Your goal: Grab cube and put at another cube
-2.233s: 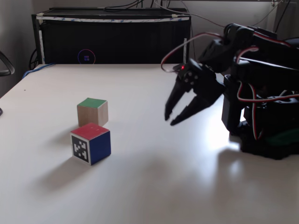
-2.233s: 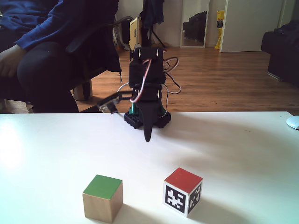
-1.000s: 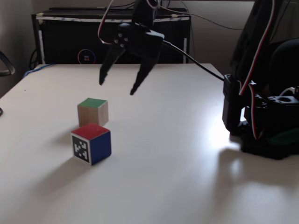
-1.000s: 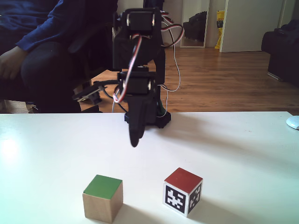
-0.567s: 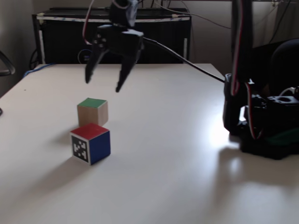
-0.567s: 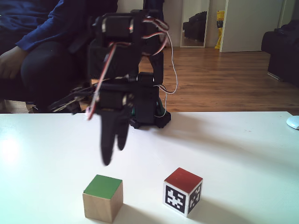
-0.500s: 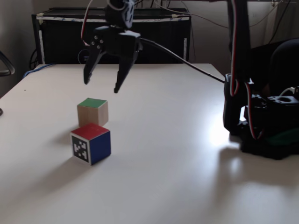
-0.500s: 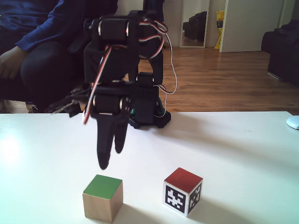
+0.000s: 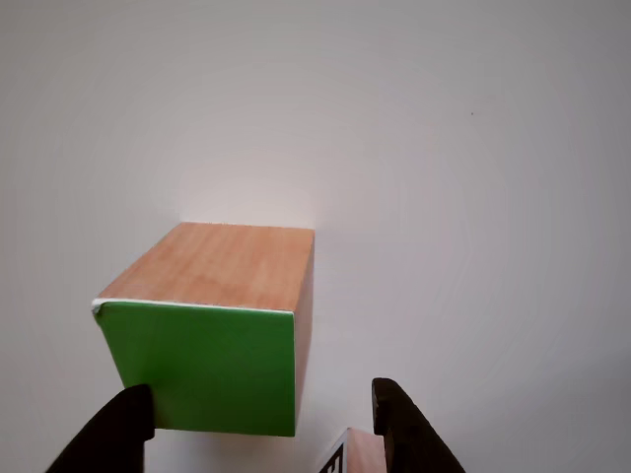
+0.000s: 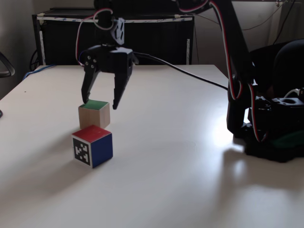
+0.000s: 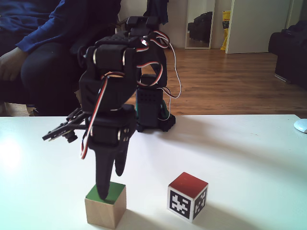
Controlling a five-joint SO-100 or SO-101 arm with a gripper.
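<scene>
Cube: the cube (image 10: 94,114) sits on the white table (image 10: 180,156), directly below the gripper (image 10: 99,103), its green face turned up.
Claw state: jaws spread apart, nothing held; in the other view one fingertip (image 9: 118,434) shows at the cube's (image 9: 212,325) lower left corner and the second at its lower right, so the opening looks wider than the cube.
Key relation: the cube lies straight under the claw and between its two tips; in a fixed view the tips hang level with the green top, one at each side, seemingly not yet touching. My reading is that a plain descent, then closing, is what the grasp needs.
Axis: a cube, so no long side; its edges look slightly skewed to the jaw line in the other view.
Looks: warm tan wood with visible grain, bright green top, sharp edges.
Another cube: another cube (image 10: 92,146), red top with a black-and-white marker and a blue side, stands just beside the green-topped one, nearer the camera in that fixed view.
Progress: approach nearly done, grasp not yet made.
</scene>
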